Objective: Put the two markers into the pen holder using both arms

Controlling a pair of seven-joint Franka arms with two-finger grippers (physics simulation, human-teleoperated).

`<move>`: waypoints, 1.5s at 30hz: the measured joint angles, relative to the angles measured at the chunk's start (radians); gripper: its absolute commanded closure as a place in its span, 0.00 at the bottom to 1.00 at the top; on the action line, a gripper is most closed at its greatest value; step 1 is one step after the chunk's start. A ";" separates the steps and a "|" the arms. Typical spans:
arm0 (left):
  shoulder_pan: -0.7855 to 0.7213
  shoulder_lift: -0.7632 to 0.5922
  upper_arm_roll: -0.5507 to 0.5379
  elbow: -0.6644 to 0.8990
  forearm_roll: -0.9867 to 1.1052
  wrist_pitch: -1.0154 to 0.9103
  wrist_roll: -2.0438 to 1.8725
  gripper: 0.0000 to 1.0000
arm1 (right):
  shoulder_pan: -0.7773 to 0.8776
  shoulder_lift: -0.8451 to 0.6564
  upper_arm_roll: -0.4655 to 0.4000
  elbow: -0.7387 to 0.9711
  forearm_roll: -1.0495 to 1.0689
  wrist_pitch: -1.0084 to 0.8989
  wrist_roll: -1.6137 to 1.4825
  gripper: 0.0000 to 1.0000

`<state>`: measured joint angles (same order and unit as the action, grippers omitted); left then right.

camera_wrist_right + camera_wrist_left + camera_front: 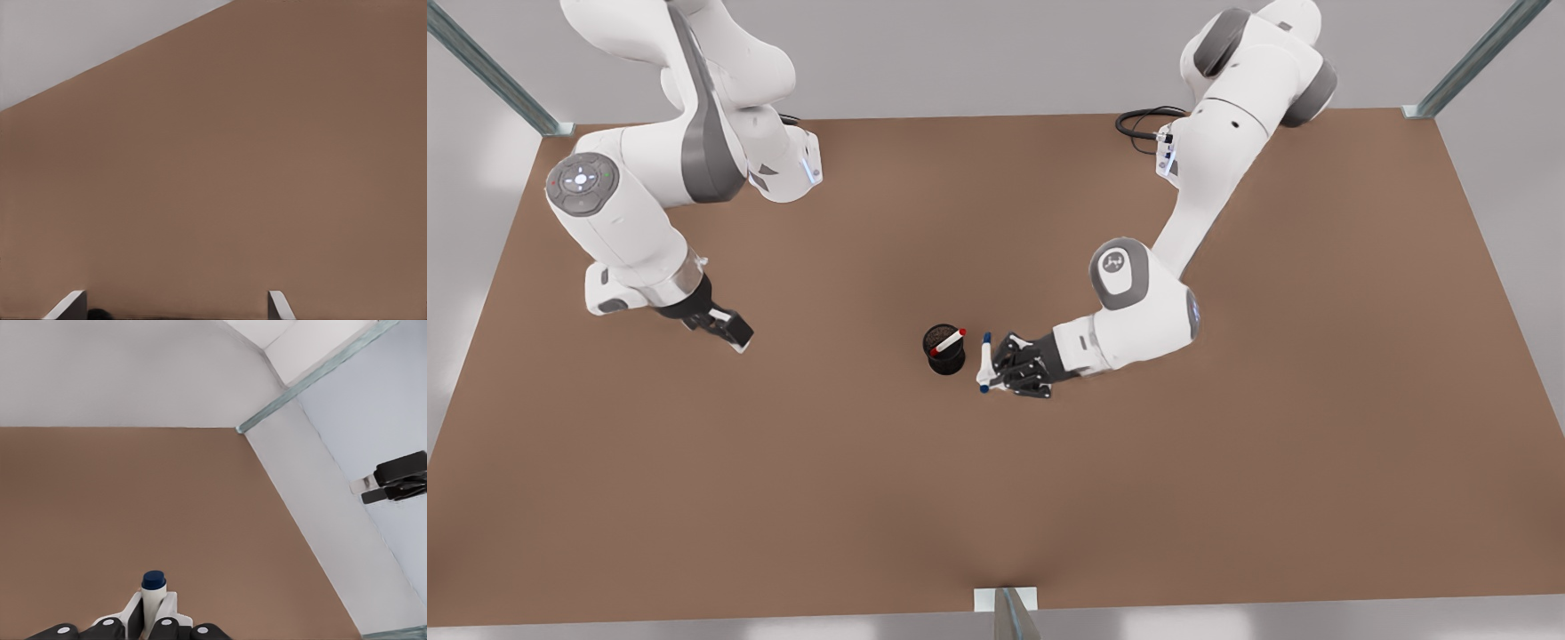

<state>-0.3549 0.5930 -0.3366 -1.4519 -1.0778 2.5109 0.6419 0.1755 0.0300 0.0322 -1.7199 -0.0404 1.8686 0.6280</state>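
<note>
While the red marker (948, 341) leans inside the pen holder (944, 351), our left end effector (996, 369), clamped on the blue marker (984, 363), sits just beside the holder for the drop. Our right end effector (729, 331) waits well away from it, fingers apart.

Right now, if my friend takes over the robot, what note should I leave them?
Left claw: shut on the blue marker, held just beside the holder, on the front view's right.
Right claw: open, holding nothing, waiting on the front view's left.
Done: red marker is in the holder, leaning over its rim.
Left: get the blue marker over the holder and drop it in.
</note>
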 measured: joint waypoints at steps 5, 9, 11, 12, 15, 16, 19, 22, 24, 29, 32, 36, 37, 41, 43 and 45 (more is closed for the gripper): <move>-0.086 0.001 -0.001 -0.053 -0.266 0.183 0.302 0.79 | 0.009 0.003 -0.001 0.013 0.008 -0.012 -0.160 0.00; -0.126 0.032 0.001 -0.054 -0.364 0.269 0.493 0.79 | -0.022 0.003 -0.001 0.014 0.009 -0.017 -0.294 0.00; -0.142 0.052 0.001 -0.052 -0.392 0.303 0.575 0.79 | -0.049 0.004 -0.001 0.015 0.009 -0.018 -0.365 0.00; -0.152 0.067 0.001 -0.051 -0.402 0.322 0.613 0.79 | -0.065 0.004 -0.001 0.015 0.009 -0.018 -0.397 0.00; -0.171 0.104 0.002 -0.052 -0.419 0.371 0.715 0.79 | -0.117 0.005 -0.001 0.014 0.009 -0.019 -0.485 0.00; -0.173 0.111 0.001 -0.052 -0.422 0.384 0.746 0.79 | -0.133 0.005 -0.002 0.014 0.010 -0.019 -0.510 0.00; -0.185 0.125 0.001 -0.052 -0.438 0.413 0.828 0.79 | -0.176 0.005 -0.002 0.014 0.010 -0.020 -0.580 0.00; -0.200 0.119 0.001 -0.048 -0.455 0.438 0.897 0.79 | -0.203 0.005 -0.002 0.014 0.010 -0.021 -0.639 0.00; -0.204 0.109 0.001 -0.048 -0.458 0.453 0.936 0.79 | -0.209 0.005 -0.002 0.014 0.010 -0.021 -0.673 0.00; -0.236 0.107 0.001 -0.047 -0.465 0.489 1.014 0.79 | -0.186 0.005 -0.002 0.013 0.010 -0.021 -0.744 0.00; -0.260 0.108 0.000 -0.046 -0.468 0.515 1.049 0.79 | -0.157 0.006 -0.002 0.012 0.011 -0.021 -0.779 0.00; -0.286 0.113 0.001 -0.047 -0.470 0.542 1.085 0.79 | -0.117 0.006 -0.001 0.012 0.012 -0.021 -0.817 0.00; -0.291 0.114 0.001 -0.047 -0.470 0.548 1.093 0.79 | -0.109 0.006 -0.001 0.012 0.012 -0.021 -0.826 0.00; -0.315 0.115 0.001 -0.046 -0.470 0.575 1.118 0.79 | -0.092 0.008 0.001 0.014 0.012 -0.021 -0.855 0.00; -0.327 0.111 0.001 -0.043 -0.469 0.589 1.125 0.79 | -0.094 0.015 0.004 0.047 0.011 -0.032 -0.867 0.00; -0.337 0.112 0.001 -0.042 -0.467 0.600 1.131 0.79 | -0.101 0.028 0.006 0.081 0.011 -0.045 -0.878 0.00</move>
<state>-0.6914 0.7045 -0.3360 -1.4936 -1.5451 3.1111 1.7730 0.0744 0.0581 0.0384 -1.6385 -0.0295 1.8241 -0.2504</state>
